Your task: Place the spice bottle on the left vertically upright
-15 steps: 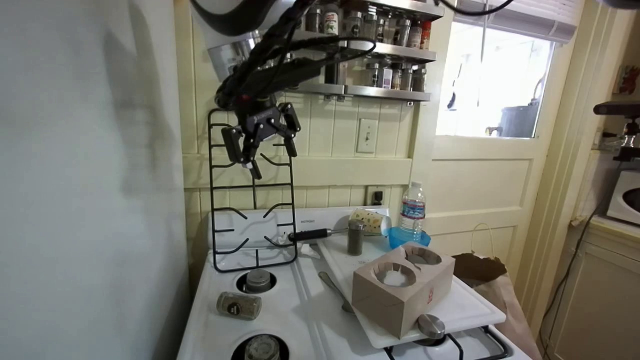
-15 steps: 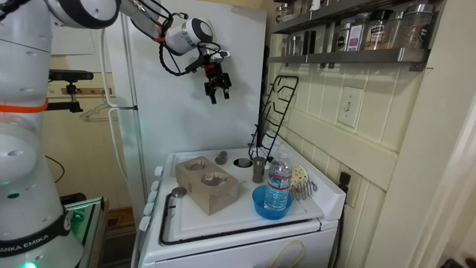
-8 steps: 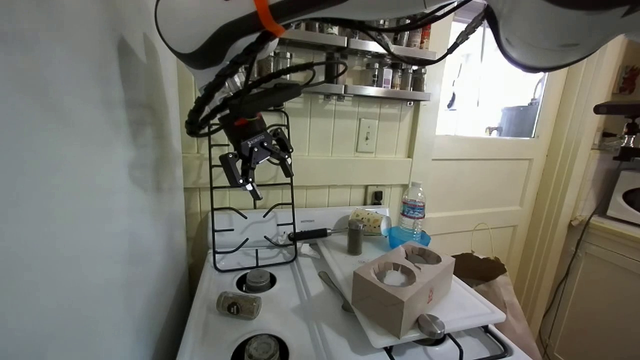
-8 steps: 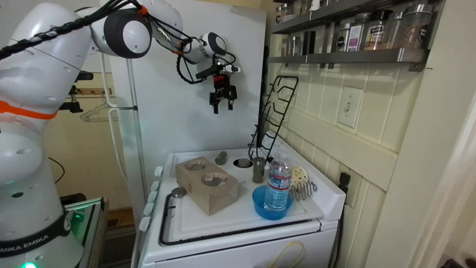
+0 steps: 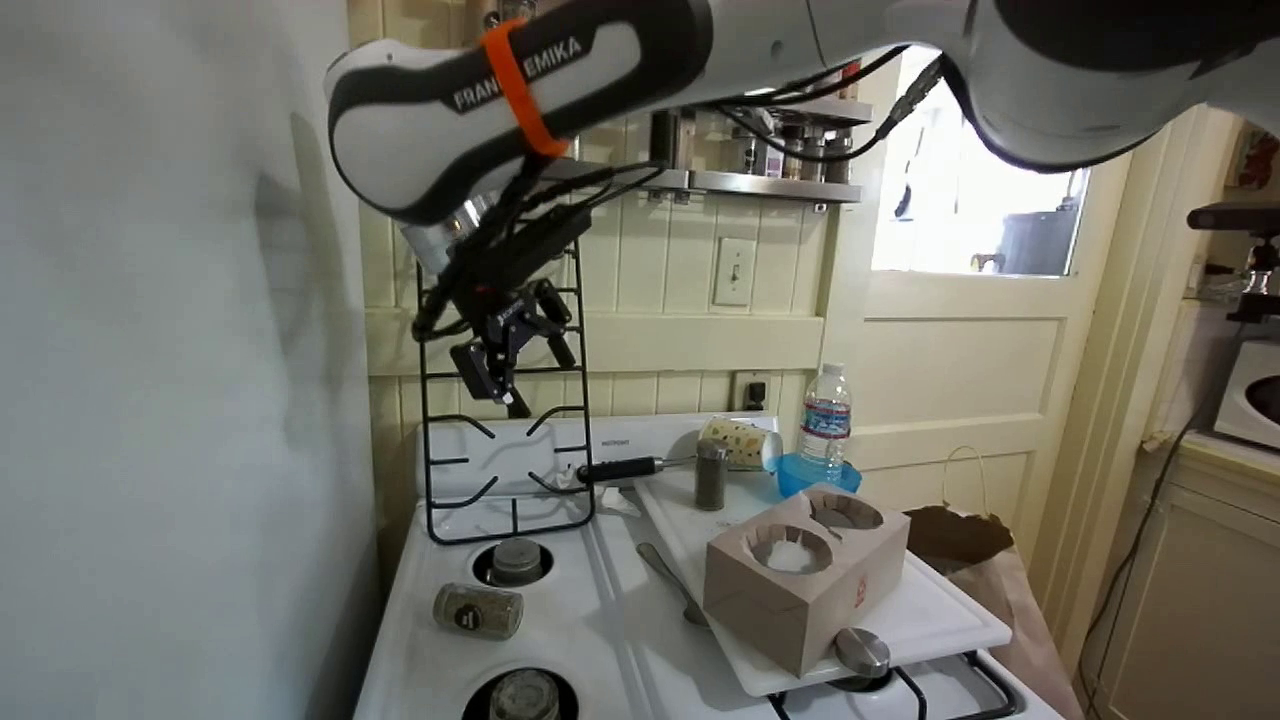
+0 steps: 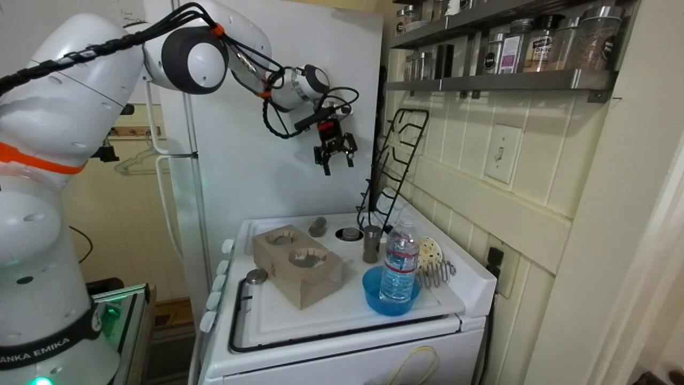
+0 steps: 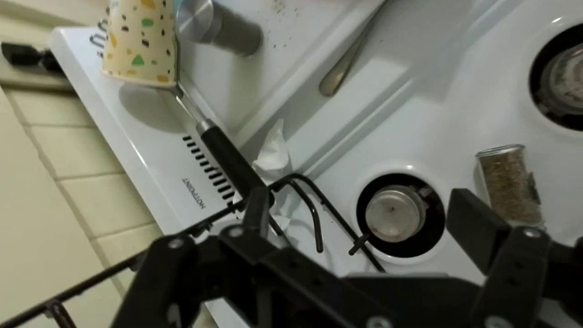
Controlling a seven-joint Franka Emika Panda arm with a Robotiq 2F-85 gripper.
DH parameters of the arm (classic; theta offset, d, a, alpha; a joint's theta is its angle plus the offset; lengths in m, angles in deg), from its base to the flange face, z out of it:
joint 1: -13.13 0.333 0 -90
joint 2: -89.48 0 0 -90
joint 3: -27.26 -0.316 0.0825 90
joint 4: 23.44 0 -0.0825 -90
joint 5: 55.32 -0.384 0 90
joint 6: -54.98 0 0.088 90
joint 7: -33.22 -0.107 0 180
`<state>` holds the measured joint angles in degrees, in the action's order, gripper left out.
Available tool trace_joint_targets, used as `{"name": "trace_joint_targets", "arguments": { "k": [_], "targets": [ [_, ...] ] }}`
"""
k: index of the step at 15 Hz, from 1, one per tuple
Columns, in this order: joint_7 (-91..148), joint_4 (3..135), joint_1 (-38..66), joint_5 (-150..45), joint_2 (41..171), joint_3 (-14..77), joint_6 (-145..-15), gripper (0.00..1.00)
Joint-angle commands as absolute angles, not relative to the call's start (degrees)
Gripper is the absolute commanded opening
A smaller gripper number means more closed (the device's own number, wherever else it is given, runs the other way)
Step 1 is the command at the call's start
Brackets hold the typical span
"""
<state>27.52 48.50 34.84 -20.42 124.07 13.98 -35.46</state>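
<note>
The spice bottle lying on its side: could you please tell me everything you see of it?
The spice bottle is a clear, glass-looking cylinder with brownish contents and a dark round label. It lies on its side on the white stovetop, near a burner, visibly touching nothing else. The fingers do not hold it. Whether it is capped, I cannot tell.

In an exterior view the camera looks slightly down across the stove top [image 5: 560,640], near enough that the bottom edge cuts it off, and faces the panelled wall [image 5: 660,255] and door [image 5: 950,360]. In an exterior view the camera stands farther back, robot base [image 6: 48,305] at the left edge, and faces the refrigerator [image 6: 278,171], the same wall running along the right. The wrist view looks steeply down from near, the HOTPOINT lettering [image 7: 194,193] upside down. All three share the lying spice bottle [image 7: 510,187] and a burner [image 7: 392,215].
</note>
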Motion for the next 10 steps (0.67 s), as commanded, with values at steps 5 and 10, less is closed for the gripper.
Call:
{"name": "trace_joint_targets", "arguments": {
  "k": [5, 10],
  "targets": [
    [43.8, 50.9, 34.2, -13.9, 134.5, 16.8, -57.6, 1.00],
    [44.0, 50.6, 34.9, -16.3, 135.8, 18.0, -58.6, 1.00]
  ]
}}
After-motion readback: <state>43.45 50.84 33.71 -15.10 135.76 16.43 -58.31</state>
